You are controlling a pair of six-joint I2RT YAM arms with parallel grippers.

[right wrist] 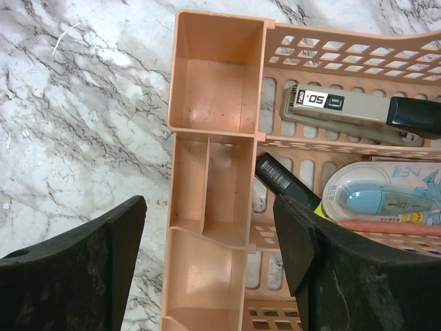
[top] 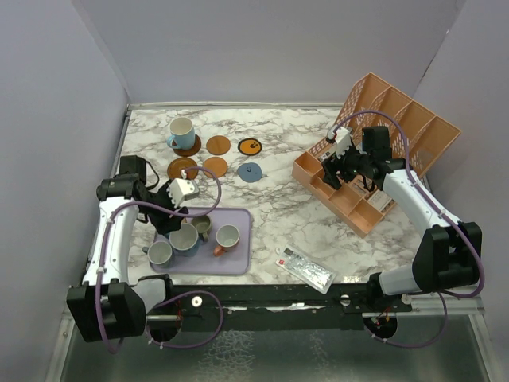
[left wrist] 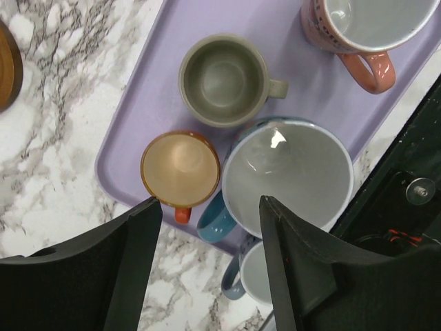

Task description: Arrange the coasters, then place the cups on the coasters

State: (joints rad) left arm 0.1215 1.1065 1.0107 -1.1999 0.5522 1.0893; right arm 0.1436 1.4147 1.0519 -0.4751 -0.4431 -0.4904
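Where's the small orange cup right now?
Left wrist view, lower left: the orange cup sits on the lavender tray near its edge, right beside the light blue cup and just below the olive-green cup.

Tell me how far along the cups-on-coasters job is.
Done: six thin round coasters lie in two rows, and a light blue handled mug sits on the far-left dark brown one. In hand: the left gripper hovers open over the rectangular lavender tray, gripping nothing. Left: five other mugs need coasters.
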